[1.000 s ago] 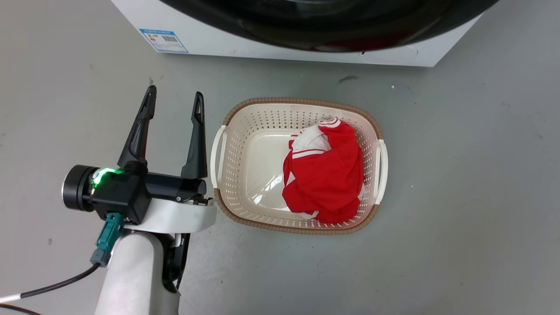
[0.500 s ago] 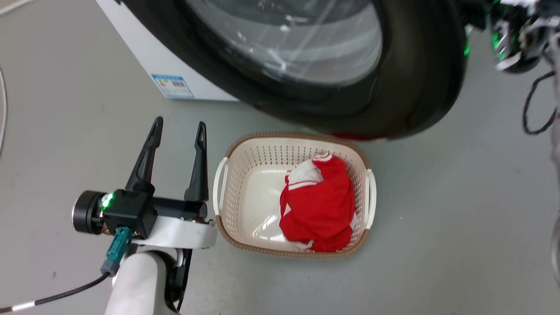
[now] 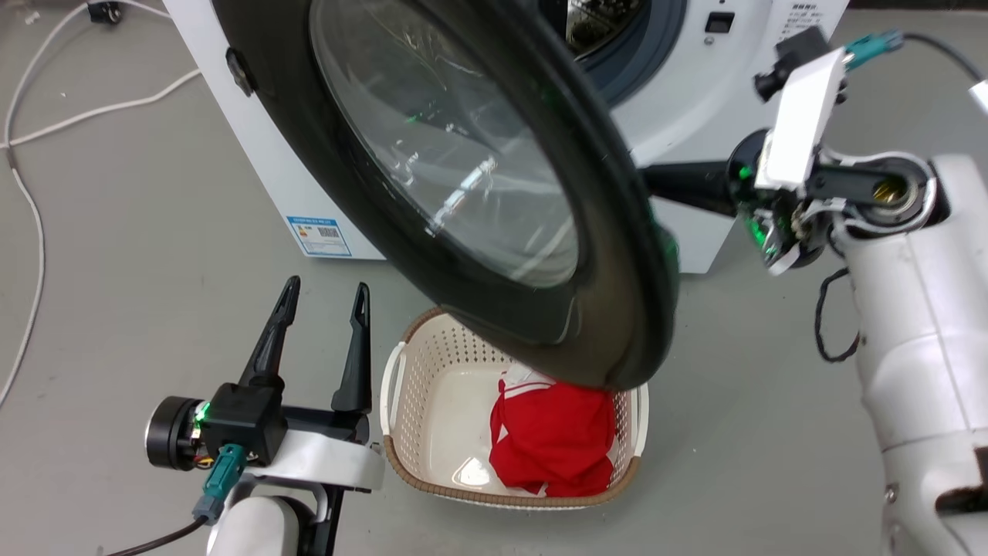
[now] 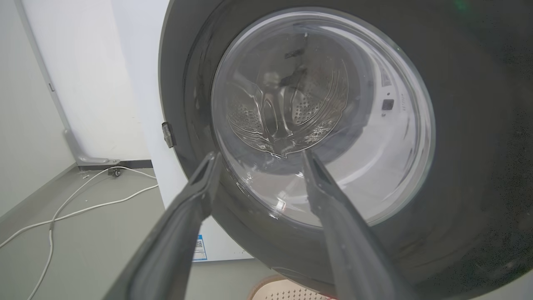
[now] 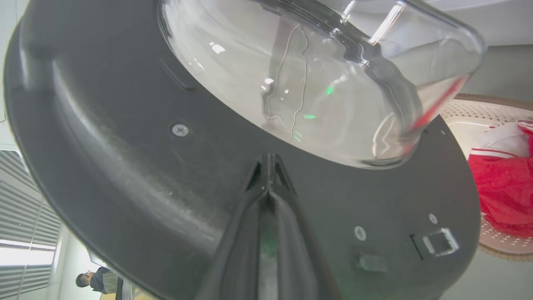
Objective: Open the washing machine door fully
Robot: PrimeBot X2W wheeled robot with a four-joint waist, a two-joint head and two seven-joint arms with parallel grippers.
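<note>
Down at my left side, just beside the laundry basket (image 3: pixel 390 378), my left gripper (image 3: pixel 326 287) hangs w/ fingers spread wide & nothing between them. Its wrist cam looks at the outer glass of the door. In the basket lies a red garment (image 3: pixel 552 436) w/ white stripes.

Above the basket's far end stands the washing machine door (image 3: pixel 617 255). Its free edge is swung well out from the white washing machine (image 3: pixel 255 154) and it is held on the hinge (image 3: pixel 239 69) at my left.

Behind it my right gripper (image 5: pixel 268 166) has both fingers pressed together. The tips lie against the black inner ring, just under the glass bowl. As far as I see it grips nothing & only pushes.

What changed: 1 s ago the door was already open, but less far out from the machine front. My head was also looking lower then, so part of the picture shift is the cam. Now the drum opening (image 3: pixel 594 23) shows behind the door, and my right arm has come into the head view.

So I judge the latch is free & the door approx. half open, not fully yet. The push should go on toward the hinge side.
</note>
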